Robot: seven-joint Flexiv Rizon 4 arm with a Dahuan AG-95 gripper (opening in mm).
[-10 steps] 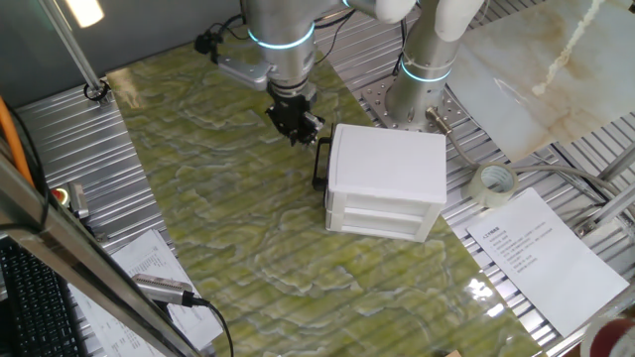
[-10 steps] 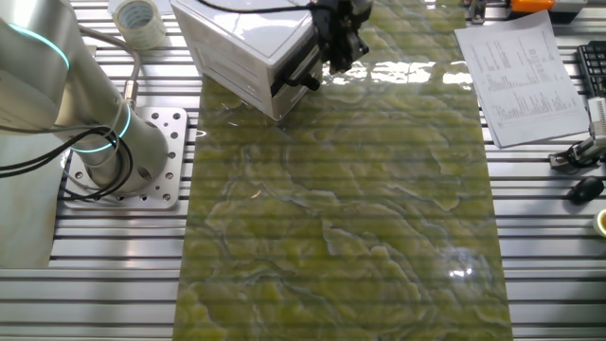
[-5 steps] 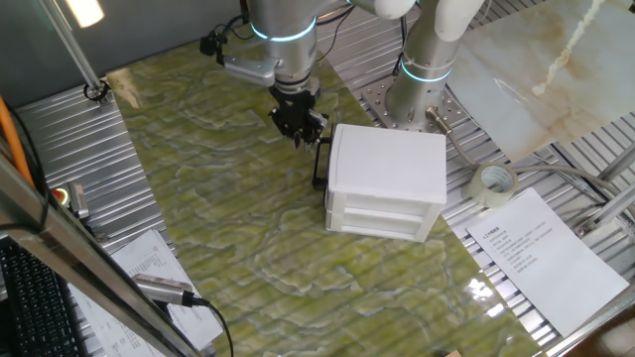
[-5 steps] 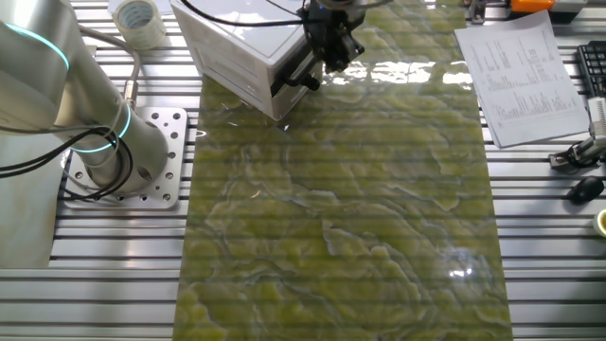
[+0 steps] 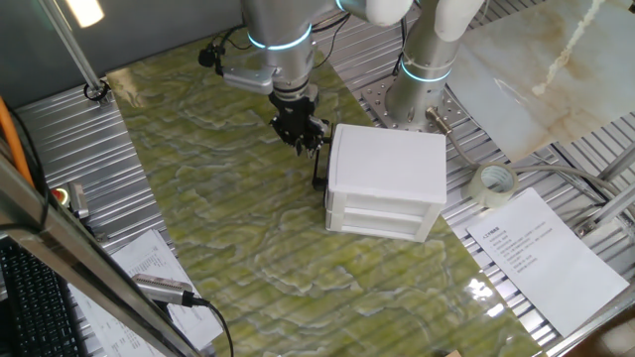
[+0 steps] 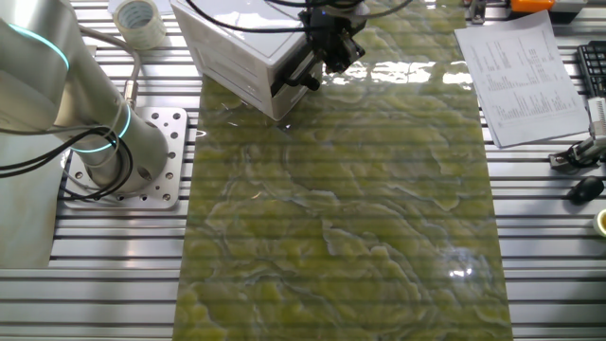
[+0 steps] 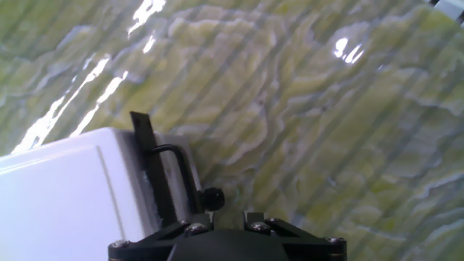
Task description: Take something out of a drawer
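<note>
The white cabinet [image 5: 387, 178] stands on the green marbled mat, and its drawer is pushed in flush. The drawer's black bar handle [image 5: 320, 164] is on the side facing my gripper [image 5: 304, 140]. The gripper hangs just above and beside the handle's upper end, open, with nothing between its fingers. In the other fixed view the gripper [image 6: 329, 59] is right next to the handle [image 6: 295, 74]. In the hand view the handle [image 7: 165, 181] runs up from between my finger mounts, along the cabinet's edge [image 7: 65, 196]. The something is hidden.
A roll of tape [image 5: 495, 183] and a printed sheet [image 5: 531, 248] lie right of the cabinet. The arm's base [image 5: 422, 69] stands behind it. A keyboard [image 5: 30, 297] and papers sit at the front left corner. The mat [image 6: 341, 218] stretches away from the handle side.
My gripper has shifted a little towards the cabinet and come closer to the handle's end. The cabinet and its drawer have not moved.
</note>
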